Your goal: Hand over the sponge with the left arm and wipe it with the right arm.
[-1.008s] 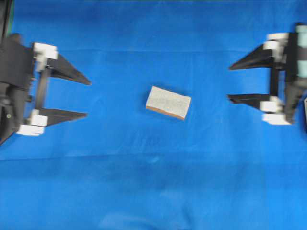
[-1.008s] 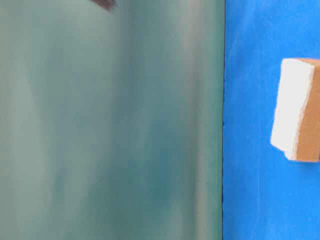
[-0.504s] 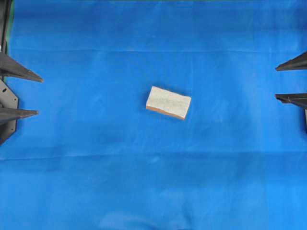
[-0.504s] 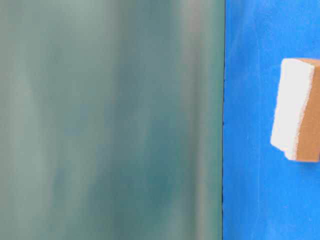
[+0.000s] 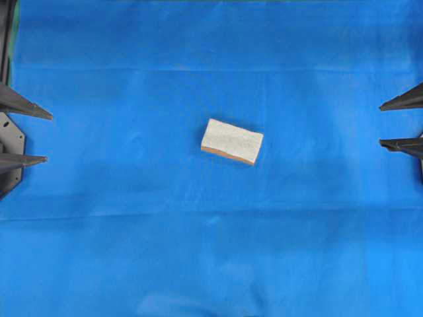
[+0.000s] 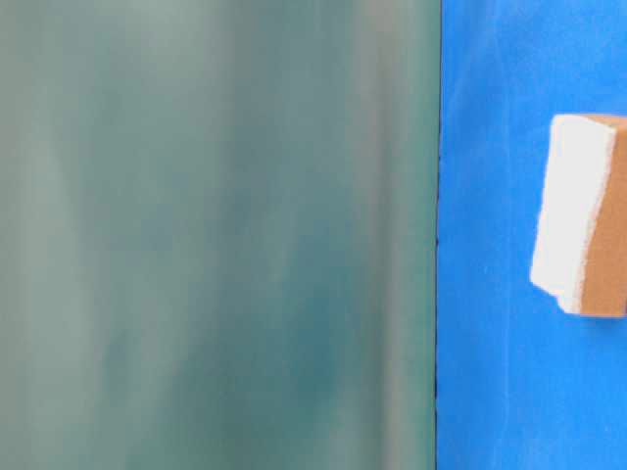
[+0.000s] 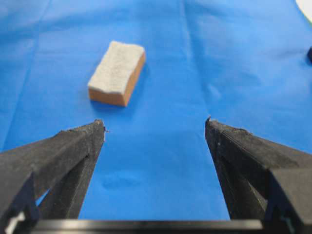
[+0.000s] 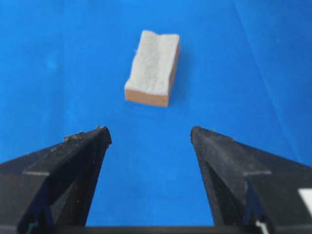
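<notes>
Speckled rectangular sponge (image 5: 232,141), creased blue cloth (image 5: 198,264)

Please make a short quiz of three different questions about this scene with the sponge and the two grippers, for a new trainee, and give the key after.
1. True or false: the sponge lies with its pale scouring face up on the blue cloth.
2. In the overhead view, where is the left gripper? A) over the sponge B) at the left edge, away from the sponge C) touching the right gripper
3. Fill in: both grippers hold ____.

Key:
1. True; the tan layer is underneath.
2. B.
3. Nothing; the jaws of both stand open, and the sponge lies free between them.
</notes>
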Robot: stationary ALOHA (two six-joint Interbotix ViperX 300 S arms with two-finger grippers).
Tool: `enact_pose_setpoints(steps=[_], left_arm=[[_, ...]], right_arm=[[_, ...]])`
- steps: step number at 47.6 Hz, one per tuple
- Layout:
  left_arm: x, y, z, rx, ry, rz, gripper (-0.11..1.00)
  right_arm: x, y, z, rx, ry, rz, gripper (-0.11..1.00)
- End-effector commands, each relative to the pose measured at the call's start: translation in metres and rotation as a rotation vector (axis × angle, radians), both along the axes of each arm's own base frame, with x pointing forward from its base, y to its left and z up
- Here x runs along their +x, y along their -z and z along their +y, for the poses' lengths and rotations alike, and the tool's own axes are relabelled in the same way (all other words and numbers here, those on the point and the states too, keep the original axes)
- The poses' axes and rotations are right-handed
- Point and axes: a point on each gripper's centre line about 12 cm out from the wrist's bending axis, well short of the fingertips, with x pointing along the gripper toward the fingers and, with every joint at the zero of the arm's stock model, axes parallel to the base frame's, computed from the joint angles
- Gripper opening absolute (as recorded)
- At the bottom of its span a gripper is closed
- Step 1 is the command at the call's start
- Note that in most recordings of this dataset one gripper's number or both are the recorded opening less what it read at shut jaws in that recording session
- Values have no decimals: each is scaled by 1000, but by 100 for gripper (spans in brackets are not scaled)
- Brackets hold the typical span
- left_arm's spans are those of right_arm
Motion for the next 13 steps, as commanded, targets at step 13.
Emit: enact_pose_setpoints(steps=[13], left_arm=[[1, 1, 0, -1, 2, 6, 81]], right_arm=[[2, -5, 1, 2, -4, -13, 70]])
